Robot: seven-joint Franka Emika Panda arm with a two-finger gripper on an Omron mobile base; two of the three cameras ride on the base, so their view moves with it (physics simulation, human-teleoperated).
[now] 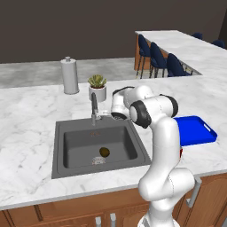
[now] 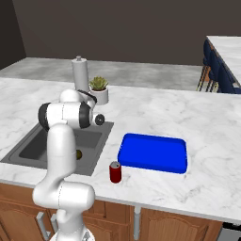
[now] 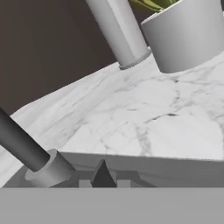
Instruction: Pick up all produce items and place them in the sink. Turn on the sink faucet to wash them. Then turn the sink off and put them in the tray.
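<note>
The vegetable (image 1: pixel 104 152) lies in the sink (image 1: pixel 71 150), centre frame; washing and the tray (image 1: pixel 199 133) remain. Hand (image 1: pixel 116 116) by the faucet (image 1: pixel 94 108): grip cannot be told.

Arm folded forward, end effector low by the sink faucet (image 1: pixel 94 107).

From my seat, the white arm climbs from its base, bends sharply at the big dark-ringed elbow, and reaches back toward the sink faucet with the wrist turned down. The end effector (image 1: pixel 116 116) sits just right of the faucet's base, close above the rear rim behind it. In the hand view I only catch a single dark tip at the bottom edge, so I cannot judge how far apart the fingers stand.
</note>
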